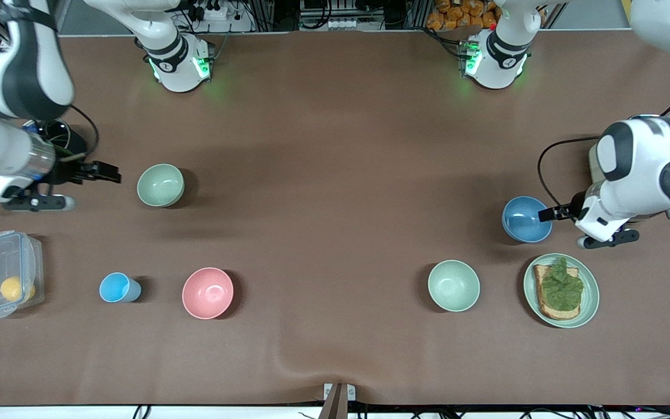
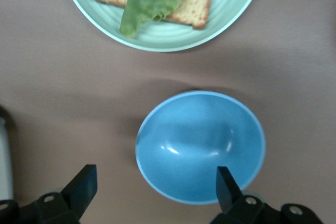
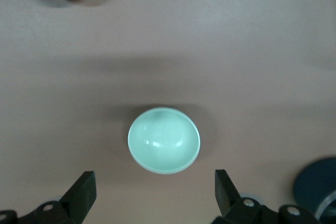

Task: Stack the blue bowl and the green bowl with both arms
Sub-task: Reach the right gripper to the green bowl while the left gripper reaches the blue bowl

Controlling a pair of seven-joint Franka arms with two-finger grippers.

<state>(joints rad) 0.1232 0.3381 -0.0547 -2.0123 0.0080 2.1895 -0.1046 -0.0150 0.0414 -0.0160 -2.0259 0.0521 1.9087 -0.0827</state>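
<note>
The blue bowl stands upright toward the left arm's end of the table. My left gripper hangs open over its rim, with one finger over the bowl's inside and the other outside it. The green bowl, dull sage, stands upright toward the right arm's end. My right gripper is open high above the table, not yet down beside the bowl, with nothing between its fingers.
A pink bowl, a light-blue cup and a paler mint bowl stand nearer the front camera. Just nearer than the blue bowl, a green plate carries toast and lettuce. A clear box holds a yellow fruit.
</note>
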